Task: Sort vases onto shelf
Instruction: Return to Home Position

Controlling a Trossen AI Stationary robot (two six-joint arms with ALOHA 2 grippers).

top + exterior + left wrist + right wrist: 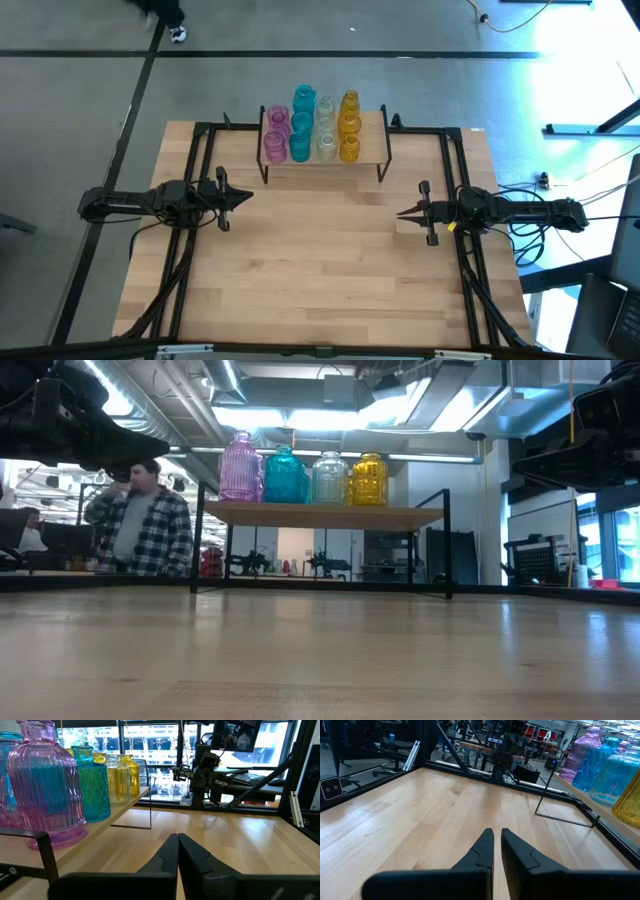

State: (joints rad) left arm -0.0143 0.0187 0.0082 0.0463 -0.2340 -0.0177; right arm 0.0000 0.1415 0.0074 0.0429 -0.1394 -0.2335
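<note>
The vases stand in colour rows on the shelf (pixel 322 158) at the table's far middle: pink (pixel 275 135), teal-blue (pixel 302 122), clear (pixel 326 128) and amber-yellow (pixel 349 126). In the low view they show as pink (pixel 240 468), teal (pixel 285 475), clear (pixel 329 478) and yellow (pixel 369 479) on the board (pixel 325 516). My left gripper (pixel 249 196) hangs over the table's left part, shut and empty, pointing right. My right gripper (pixel 399 212) hangs over the right part, shut and empty, pointing left. Both are well short of the shelf.
A black metal frame (pixel 200 140) runs around the tabletop's sides. Bare wood (pixel 320 260) lies between the two grippers and toward the near edge. In the low view a person in a plaid shirt (pixel 140 525) stands beyond the table's far side.
</note>
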